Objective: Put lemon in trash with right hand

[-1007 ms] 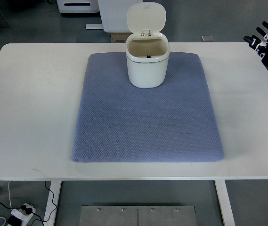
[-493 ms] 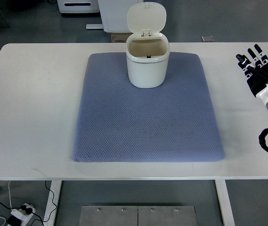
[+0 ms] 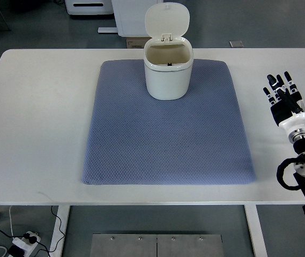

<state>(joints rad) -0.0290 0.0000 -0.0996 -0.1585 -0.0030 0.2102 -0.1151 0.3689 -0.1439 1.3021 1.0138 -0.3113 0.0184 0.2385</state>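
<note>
A white trash bin (image 3: 167,72) stands on the far middle of the blue mat (image 3: 165,134), its lid tipped up and open. No lemon shows anywhere in the top view; the bin's inside is mostly hidden. My right hand (image 3: 281,92) hovers over the bare table right of the mat, fingers straight and spread, holding nothing. Its forearm runs down to the lower right corner. The left arm does not show.
The white table (image 3: 39,118) extends on both sides of the mat. Beyond its far edge stand white furniture and a cardboard box (image 3: 136,42). A power strip and cables (image 3: 21,243) lie on the floor at lower left.
My right hand has come away from the far right edge, moving toward me and slightly left over the table. More of its forearm now shows. The bin and mat have stayed put.
</note>
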